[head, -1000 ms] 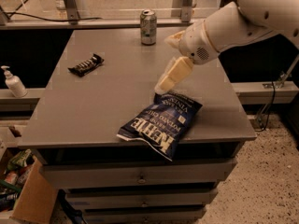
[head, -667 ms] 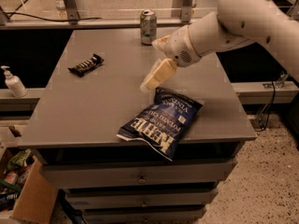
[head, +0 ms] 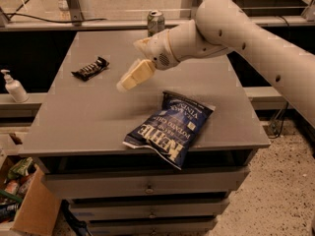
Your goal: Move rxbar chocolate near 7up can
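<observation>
The rxbar chocolate (head: 90,69) lies flat on the far-left part of the worktop (head: 88,117), well apart from the 7up can (head: 155,22), which stands upright at the far edge. By my judgement the bar is not yet picked up. The gripper (head: 129,65) hovers above the worktop just right of the bar, jaws apart and empty, likely readied for a grasp. The arm reaches in from the right, wrist angled down-left toward the bar, clear of the blue chip bag (head: 170,129) nearer me.
</observation>
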You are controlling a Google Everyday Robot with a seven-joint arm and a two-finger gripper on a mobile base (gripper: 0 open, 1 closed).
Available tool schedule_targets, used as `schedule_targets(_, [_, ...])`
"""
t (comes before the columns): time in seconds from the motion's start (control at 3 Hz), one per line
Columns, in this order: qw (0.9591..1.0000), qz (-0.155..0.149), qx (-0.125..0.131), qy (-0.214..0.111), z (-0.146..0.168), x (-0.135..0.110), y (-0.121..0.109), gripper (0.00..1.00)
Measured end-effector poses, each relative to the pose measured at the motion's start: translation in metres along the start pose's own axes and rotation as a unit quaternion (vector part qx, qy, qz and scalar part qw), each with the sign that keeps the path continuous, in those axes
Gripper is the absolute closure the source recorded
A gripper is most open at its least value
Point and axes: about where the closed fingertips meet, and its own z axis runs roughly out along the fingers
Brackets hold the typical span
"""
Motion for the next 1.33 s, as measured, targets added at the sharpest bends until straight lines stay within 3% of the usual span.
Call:
schedule_targets(0.67, [0.9999,0.003,0.004,-0.015,0.012,0.001,0.0,0.0])
schedule_targets(1.33, [0.9988,0.008,0.022,-0.043,0.06,-0.004,-0.026,0.0])
